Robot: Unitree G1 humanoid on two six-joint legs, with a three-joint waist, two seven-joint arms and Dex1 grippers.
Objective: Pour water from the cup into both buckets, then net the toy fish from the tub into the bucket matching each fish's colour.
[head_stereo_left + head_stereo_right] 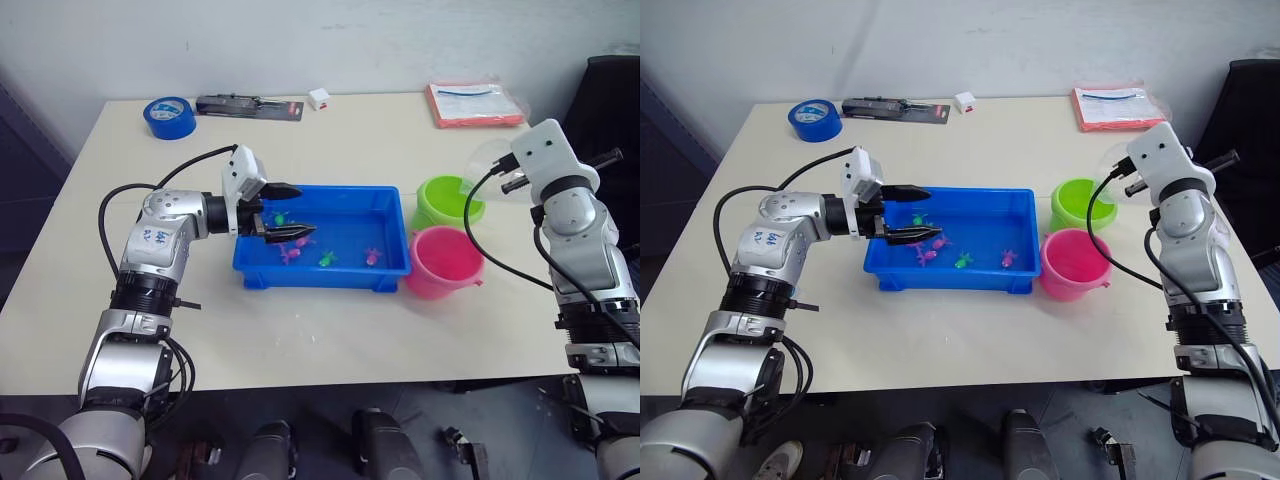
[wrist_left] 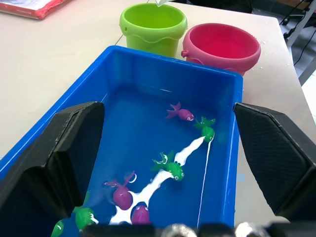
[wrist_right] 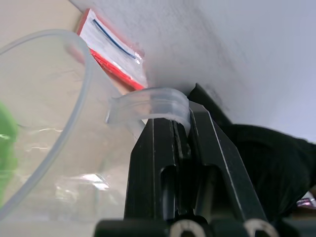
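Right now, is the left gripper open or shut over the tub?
Open. The left gripper hangs over the blue tub with its fingers spread wide apart, nothing between them but fish below.

The left arm reaches forward, its black two-fingered left gripper [image 1: 283, 213] spread wide and empty, while the raised right arm's black two-fingered right gripper [image 3: 182, 140] clamps a clear plastic cup's [image 3: 44, 123] handle.
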